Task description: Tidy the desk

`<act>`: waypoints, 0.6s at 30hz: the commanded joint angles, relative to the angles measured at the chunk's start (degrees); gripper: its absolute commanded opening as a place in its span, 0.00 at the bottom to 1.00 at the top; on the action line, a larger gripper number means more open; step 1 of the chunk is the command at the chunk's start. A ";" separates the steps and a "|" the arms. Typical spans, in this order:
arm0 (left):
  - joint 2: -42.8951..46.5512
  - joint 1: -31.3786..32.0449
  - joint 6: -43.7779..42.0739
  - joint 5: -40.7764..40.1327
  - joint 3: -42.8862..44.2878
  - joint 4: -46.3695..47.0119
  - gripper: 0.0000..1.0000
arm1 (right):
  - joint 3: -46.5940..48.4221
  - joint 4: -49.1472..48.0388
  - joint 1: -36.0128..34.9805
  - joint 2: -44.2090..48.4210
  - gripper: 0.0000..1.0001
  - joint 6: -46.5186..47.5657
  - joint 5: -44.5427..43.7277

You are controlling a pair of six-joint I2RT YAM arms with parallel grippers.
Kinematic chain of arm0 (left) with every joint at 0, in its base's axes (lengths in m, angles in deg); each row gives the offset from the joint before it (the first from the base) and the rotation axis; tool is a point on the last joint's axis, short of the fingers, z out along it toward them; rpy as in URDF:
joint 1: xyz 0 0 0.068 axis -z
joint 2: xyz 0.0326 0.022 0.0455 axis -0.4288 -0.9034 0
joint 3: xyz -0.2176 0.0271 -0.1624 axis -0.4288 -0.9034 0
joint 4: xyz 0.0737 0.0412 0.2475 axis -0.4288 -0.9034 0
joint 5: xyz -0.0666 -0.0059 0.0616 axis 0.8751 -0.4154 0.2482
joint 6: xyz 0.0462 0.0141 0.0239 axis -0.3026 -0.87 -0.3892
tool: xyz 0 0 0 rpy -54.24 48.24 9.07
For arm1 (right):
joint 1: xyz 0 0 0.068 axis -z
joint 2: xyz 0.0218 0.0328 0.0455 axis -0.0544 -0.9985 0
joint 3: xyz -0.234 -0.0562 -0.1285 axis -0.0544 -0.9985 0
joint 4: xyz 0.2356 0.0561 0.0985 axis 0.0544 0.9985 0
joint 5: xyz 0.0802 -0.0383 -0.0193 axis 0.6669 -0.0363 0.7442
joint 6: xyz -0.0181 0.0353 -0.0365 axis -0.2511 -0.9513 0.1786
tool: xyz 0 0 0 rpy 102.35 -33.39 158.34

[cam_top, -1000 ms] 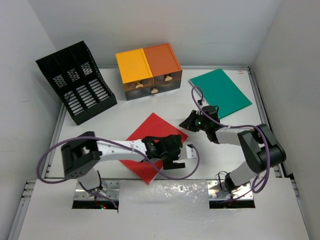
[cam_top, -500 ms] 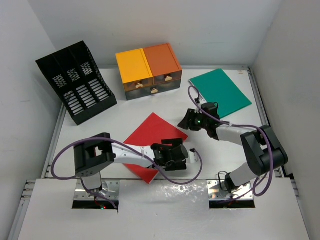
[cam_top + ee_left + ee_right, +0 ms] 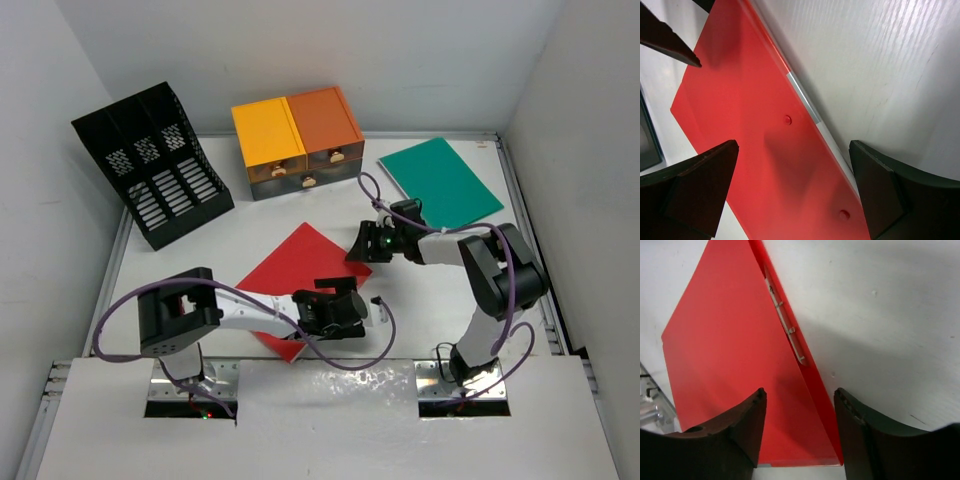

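Note:
On the white desk [image 3: 235, 225] a red folder [image 3: 300, 268] lies flat near the middle. My left gripper [image 3: 336, 311] hovers over the folder's near right edge, its fingers wide open; in the left wrist view the red folder [image 3: 755, 125] fills the space under the left gripper [image 3: 792, 187], and nothing is gripped. My right gripper [image 3: 360, 246] sits at the folder's right corner. In the right wrist view the right gripper [image 3: 800, 405] has its jaws apart over the corner of the red folder [image 3: 735, 355]. It holds nothing.
A green folder [image 3: 440, 185] lies at the back right. Yellow and orange drawer boxes [image 3: 296, 140] stand at the back middle. A black file rack [image 3: 150, 165] stands at the back left. White walls close in on three sides.
My right gripper has slid left to the red folder's corner and opened from shut. My left gripper has barely moved, staying open.

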 commanded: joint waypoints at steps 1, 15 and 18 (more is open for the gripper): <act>0.68 -1.10 -0.16 1.07 -2.78 -2.93 0.94 | 0.96 -1.45 -0.45 -1.88 0.54 -0.07 4.34; 2.00 -4.43 -1.83 0.37 -6.56 1.81 0.94 | -2.82 -8.13 -0.62 -0.48 0.27 -4.64 12.87; 2.70 -5.49 -2.45 0.02 -7.88 2.96 0.94 | -3.17 -8.93 -0.71 -1.79 0.26 -5.61 14.54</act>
